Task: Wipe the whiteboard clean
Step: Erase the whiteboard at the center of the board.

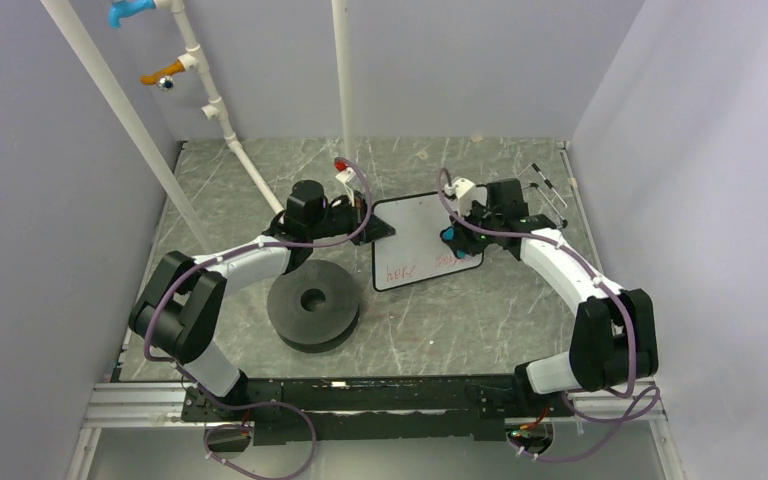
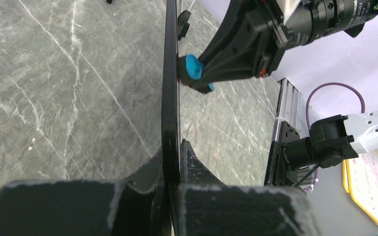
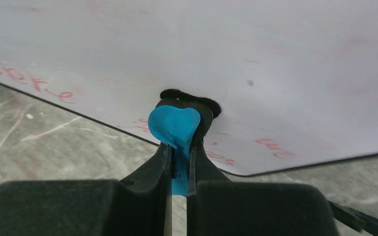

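A: Where is the whiteboard [image 1: 415, 232]?

B: It sits between the arms. The left gripper [image 2: 172, 152] is clamped on its left edge.

A: And the right gripper [image 3: 178, 147]?

B: It is closed on the blue eraser [image 3: 173, 124], with the pad pressed against the board's face. The red writing [image 1: 400, 271] runs along the near edge, on the robot's side of the eraser, so the right arm looks better placed to reach it.
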